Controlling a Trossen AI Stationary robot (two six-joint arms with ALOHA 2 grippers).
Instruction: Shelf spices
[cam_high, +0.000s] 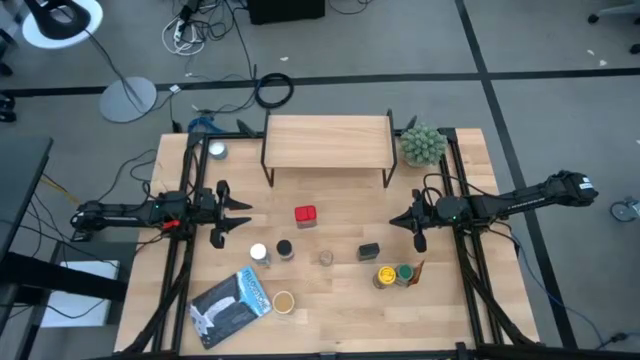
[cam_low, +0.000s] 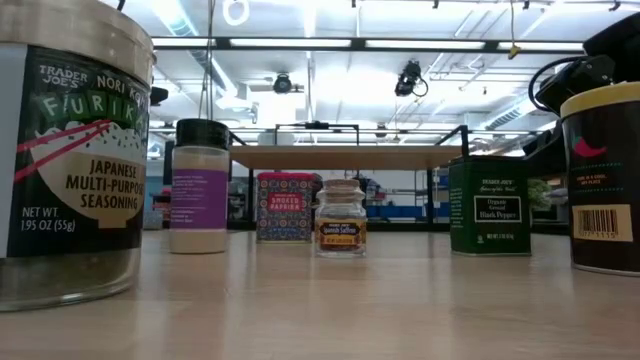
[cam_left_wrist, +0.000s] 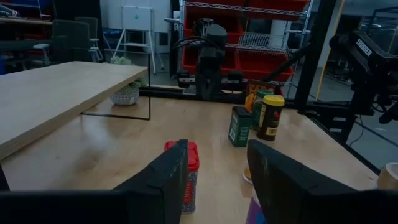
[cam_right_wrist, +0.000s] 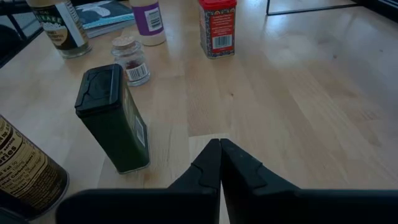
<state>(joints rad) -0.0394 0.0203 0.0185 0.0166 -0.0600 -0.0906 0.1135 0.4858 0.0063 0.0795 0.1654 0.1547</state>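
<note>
Two dark arms reach in over the pale wooden worktop (cam_high: 330, 310), one from each side. At the left, the left gripper (cam_high: 243, 217) hovers with its fingers (cam_left_wrist: 168, 180) parted and nothing between them, pointing toward the red square tin of smoked paprika (cam_high: 305, 214), which stands apart from it in front of the shelf. Nearer the front edge lies a flat blue-and-grey book (cam_high: 231, 307), with a tan-lidded jar of furikake seasoning (cam_high: 284, 301) just beside it. Behind those stand a white-capped jar (cam_high: 259, 253) and a black-lidded jar with a purple label (cam_high: 285, 249) (close together, though I cannot tell if they touch). A small clear cork-topped jar (cam_high: 326, 258) sits alone near the middle. The low shelf with a light wood top board on thin black legs (cam_high: 327, 141) stands at the back centre, its top bare. Further right is the dark green rectangular tin of black pepper (cam_high: 370, 251), then a yellow-lidded jar (cam_high: 385, 276) and a green-lidded jar (cam_high: 404, 273) side by side. A fuzzy green plant (cam_high: 422, 144) sits beside the shelf's right end. The right gripper (cam_high: 402, 220) hangs clenched on nothing, near the green tin.
</note>
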